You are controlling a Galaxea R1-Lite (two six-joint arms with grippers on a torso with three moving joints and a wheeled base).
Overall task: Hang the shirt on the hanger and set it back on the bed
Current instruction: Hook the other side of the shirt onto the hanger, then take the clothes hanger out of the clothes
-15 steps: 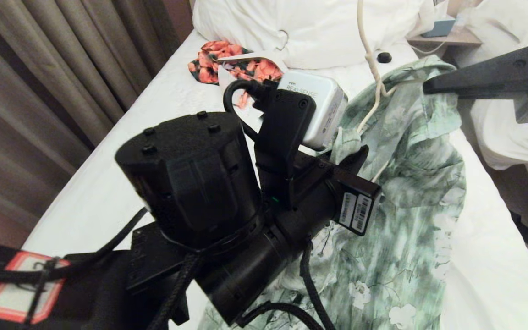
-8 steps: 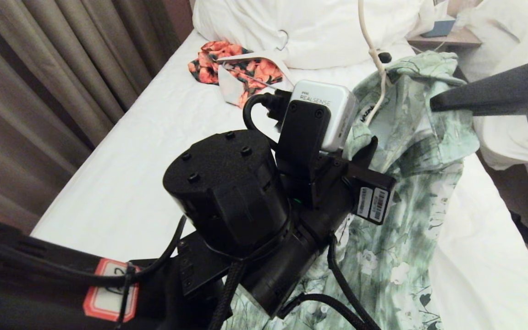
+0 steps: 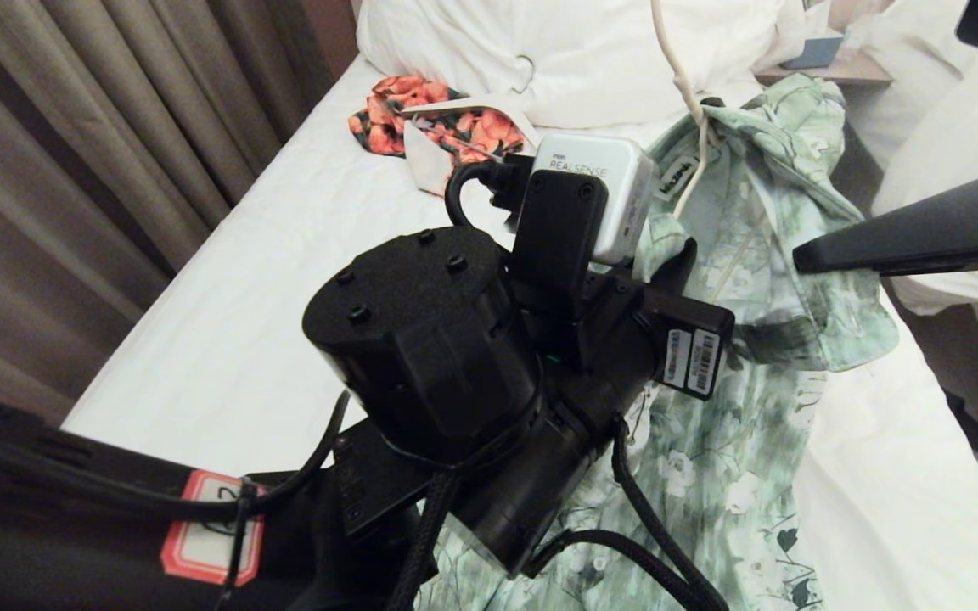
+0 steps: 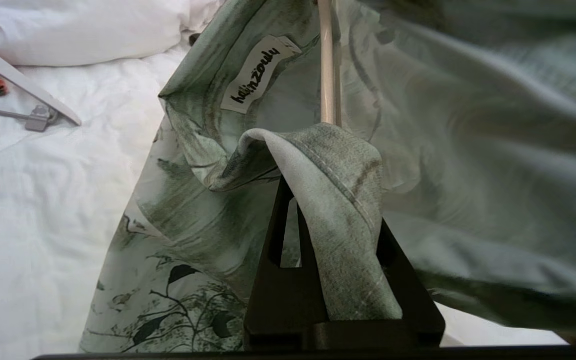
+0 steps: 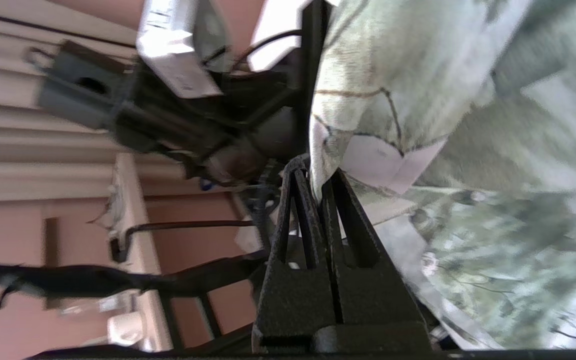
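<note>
The green and white flowered shirt (image 3: 752, 407) hangs from both grippers over the bed (image 3: 285, 280), and its lower part lies on the sheet. The cream wire hanger (image 3: 693, 110) sits with its twisted neck at the collar beside the white label (image 3: 676, 178). Its hook runs out of the top of the head view, and its wire (image 4: 327, 75) shows inside the collar. My left gripper (image 3: 674, 255) (image 4: 328, 210) is shut on a fold of the shirt (image 4: 338, 165) near the collar. My right gripper (image 3: 799, 259) (image 5: 318, 175) is shut on the shirt's edge (image 5: 393, 90) at the far shoulder.
An orange-and-black garment (image 3: 421, 119) and a thick white hanger (image 3: 455, 106) lie near the big pillows (image 3: 582, 59). Curtains (image 3: 73, 127) hang along the bed's left side. A nightstand (image 3: 820, 72) and a second bed (image 3: 947, 127) stand to the right.
My right gripper has come down in the picture, drawing the shoulder and sleeve down with it. The left gripper shifted right and slightly up. The collar has opened, showing the label.
</note>
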